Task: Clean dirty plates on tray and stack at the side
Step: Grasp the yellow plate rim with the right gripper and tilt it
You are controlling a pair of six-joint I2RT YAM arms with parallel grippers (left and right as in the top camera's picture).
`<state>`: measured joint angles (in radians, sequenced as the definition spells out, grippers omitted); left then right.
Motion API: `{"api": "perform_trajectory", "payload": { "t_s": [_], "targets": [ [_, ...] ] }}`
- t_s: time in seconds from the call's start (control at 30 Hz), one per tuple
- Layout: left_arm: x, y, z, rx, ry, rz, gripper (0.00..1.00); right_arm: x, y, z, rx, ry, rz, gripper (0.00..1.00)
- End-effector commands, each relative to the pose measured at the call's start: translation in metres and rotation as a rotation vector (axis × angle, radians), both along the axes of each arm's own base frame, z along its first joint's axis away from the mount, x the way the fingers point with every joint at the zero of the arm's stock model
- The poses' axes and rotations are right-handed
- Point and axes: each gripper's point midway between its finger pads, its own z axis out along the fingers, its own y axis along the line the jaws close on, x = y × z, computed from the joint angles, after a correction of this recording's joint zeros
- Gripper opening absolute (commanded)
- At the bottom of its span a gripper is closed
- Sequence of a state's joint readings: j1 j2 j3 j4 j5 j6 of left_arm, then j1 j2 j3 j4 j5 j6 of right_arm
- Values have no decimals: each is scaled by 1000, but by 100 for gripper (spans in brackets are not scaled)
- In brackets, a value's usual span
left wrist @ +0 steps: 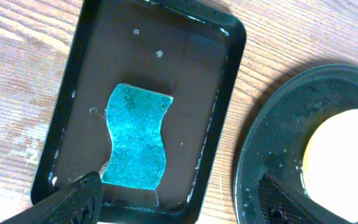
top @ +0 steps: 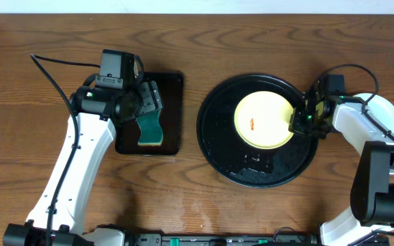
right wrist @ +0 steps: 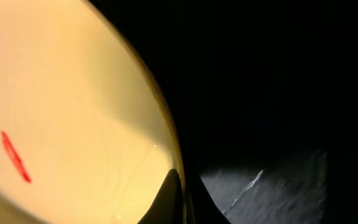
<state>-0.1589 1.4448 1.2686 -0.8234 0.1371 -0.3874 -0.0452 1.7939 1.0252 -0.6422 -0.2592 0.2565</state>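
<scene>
Cleaning seems barely begun: the yellow plate [top: 265, 119], its red smear [top: 252, 124] unwiped, lies on the tray [top: 217, 137], rim pinched by the right gripper [top: 298, 121], while the left gripper [top: 149, 108] hangs spread over the sponge [top: 150, 130].

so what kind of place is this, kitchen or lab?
Likely a lab bench staged for dishwashing, not a real kitchen: a bare wooden table, a yellow plate with a red smear on a wet round black tray, and a sponge in a small rectangular tray.
</scene>
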Motion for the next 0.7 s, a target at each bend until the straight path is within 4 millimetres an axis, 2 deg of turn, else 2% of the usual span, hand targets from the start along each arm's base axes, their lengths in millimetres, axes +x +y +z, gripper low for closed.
{"api": "perform_trajectory", "payload": {
  "t_s": [0.0, 0.13, 0.23, 0.27, 0.33, 0.4, 0.53, 0.63, 0.67],
  "targets": [
    [3, -2, 5, -6, -12, -12, 80, -8, 26, 28, 101, 1, -62, 1],
    [3, -2, 5, -6, -12, -12, 80, -24, 30, 41, 76, 53, -148, 1],
    [3, -2, 5, -6, -12, -12, 81, -35, 35, 41, 33, 91, -177, 1],
    [3, -2, 5, -6, -12, -12, 80, -36, 36, 40, 20, 96, -176, 7],
    [3, -2, 5, -6, -12, -12, 81, -36, 38, 39, -7, 87, -159, 31],
    [3, -2, 5, -6, -12, -12, 80, -29, 35, 40, -44, 45, -127, 38],
    [3, -2, 5, -6, -12, -12, 81, -3, 34, 45, -90, -120, 120, 32],
    [3, -2, 5, -6, -12, -12, 80, 8, 33, 48, -149, -216, 331, 34],
    [3, -2, 5, -6, -12, -12, 80, 10, 32, 48, -165, -229, 357, 37]
  ]
}}
